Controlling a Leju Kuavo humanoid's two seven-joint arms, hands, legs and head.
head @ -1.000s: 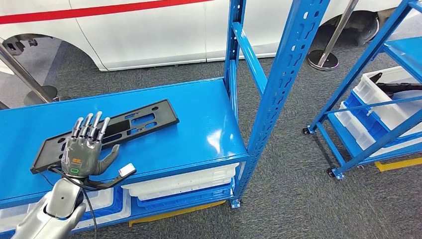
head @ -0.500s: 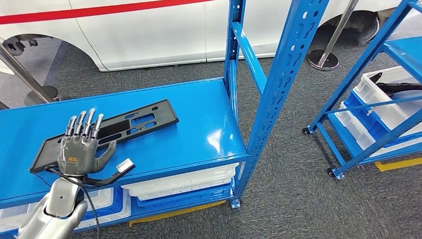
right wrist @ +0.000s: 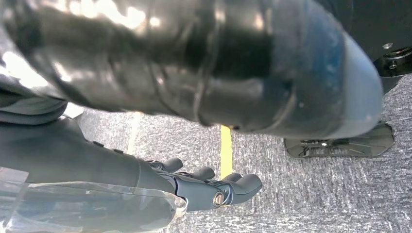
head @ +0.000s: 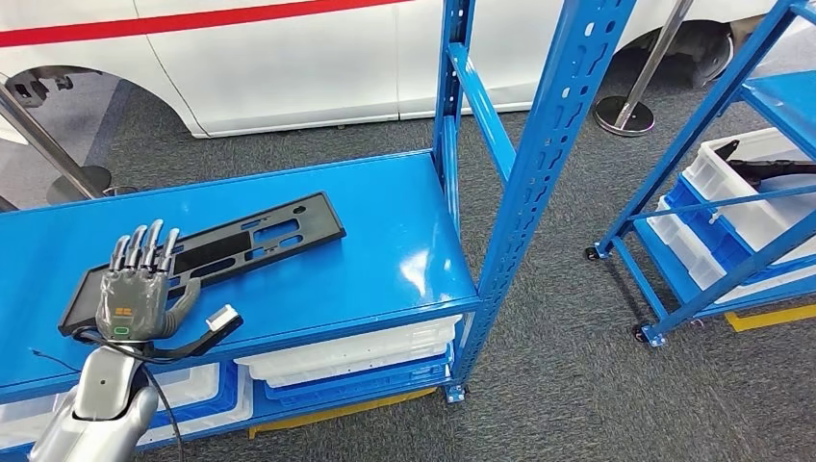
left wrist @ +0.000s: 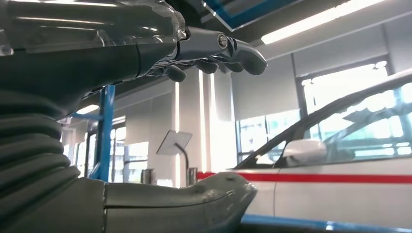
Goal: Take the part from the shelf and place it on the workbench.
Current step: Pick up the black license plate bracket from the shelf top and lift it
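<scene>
The left hand is hovering with fingers spread and nothing in it, over the near end of the long black part, which is lying flat on the blue shelf. The right hand is hanging empty, fingers loosely extended, above grey carpet crossed by a yellow line. White bins are sitting below the shelf; a white car with a red stripe is standing behind. No readable writing is showing.
</scene>
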